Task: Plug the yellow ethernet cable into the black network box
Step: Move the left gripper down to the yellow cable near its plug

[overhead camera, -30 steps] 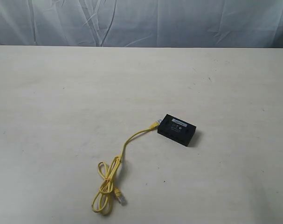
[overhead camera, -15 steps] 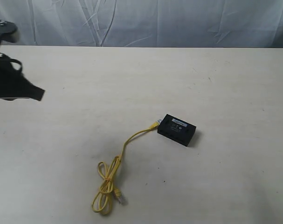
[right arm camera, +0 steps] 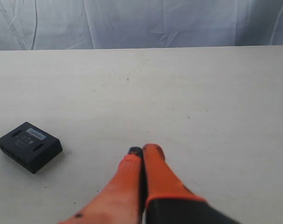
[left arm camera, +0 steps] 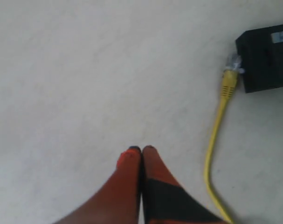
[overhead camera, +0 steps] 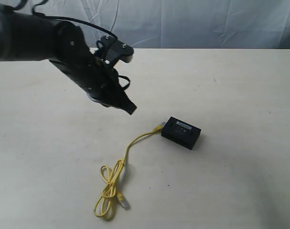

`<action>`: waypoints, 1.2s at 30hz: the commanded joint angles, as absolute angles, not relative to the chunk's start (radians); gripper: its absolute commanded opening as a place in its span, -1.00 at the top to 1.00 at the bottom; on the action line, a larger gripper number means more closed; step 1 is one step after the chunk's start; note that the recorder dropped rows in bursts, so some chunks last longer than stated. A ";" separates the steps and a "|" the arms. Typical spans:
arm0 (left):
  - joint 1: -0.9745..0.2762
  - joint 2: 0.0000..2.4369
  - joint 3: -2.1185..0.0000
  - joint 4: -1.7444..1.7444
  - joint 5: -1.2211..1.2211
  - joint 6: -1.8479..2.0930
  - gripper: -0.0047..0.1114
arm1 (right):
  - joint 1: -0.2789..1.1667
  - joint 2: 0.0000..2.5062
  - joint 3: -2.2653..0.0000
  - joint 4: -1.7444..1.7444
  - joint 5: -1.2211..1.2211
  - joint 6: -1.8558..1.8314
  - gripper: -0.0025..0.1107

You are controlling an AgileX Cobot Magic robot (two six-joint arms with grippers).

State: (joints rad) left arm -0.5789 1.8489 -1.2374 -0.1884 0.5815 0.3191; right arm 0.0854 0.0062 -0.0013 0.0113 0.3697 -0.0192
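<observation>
Nearest the front of the bench (overhead camera: 230, 86) lies the loose coil of the yellow cable (overhead camera: 109, 188), with its free plug (overhead camera: 124, 203) just beside the coil. From there the cord runs up to the black box (overhead camera: 181, 132), where the other plug (left arm camera: 233, 61) touches the box's end; I cannot tell whether it is seated in a port. Beyond that, the left tool (overhead camera: 130, 110) hangs above the bench with its fingers pressed together, apart from the cord. The step in hand looks like the approach to a grasp. The tool needs to spread first, then come down on the cord right behind a plug, so the plug is held stiff and aimed for the push. The right tool (right arm camera: 142, 150), also pressed together and well apart from the box, could steady the light box so it does not slide.
</observation>
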 commanded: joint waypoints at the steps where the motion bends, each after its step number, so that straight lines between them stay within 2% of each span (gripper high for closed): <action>1: -0.644 1.956 -1.342 -0.194 0.648 0.342 0.92 | 0.081 0.000 0.000 0.011 0.356 -0.017 0.97; 7: -0.660 2.073 -1.477 -0.186 0.831 0.351 0.92 | 0.081 0.000 0.000 0.011 0.356 -0.017 0.97; 18: -0.660 2.094 -1.502 -0.315 0.889 0.636 0.90 | 0.081 0.000 0.000 0.008 0.356 -0.017 0.97; 26: -0.660 2.094 -1.502 -0.311 0.879 0.718 0.36 | 0.081 0.000 0.000 0.008 0.356 -0.017 0.97; 36: -0.660 2.157 -1.502 -0.322 0.869 0.720 0.32 | 0.081 0.000 0.000 0.008 0.356 -0.017 0.97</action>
State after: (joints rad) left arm -0.6558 2.1368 -1.5012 -0.3048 0.8668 0.7154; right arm 0.0854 0.0062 -0.0013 0.0113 0.3697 -0.0192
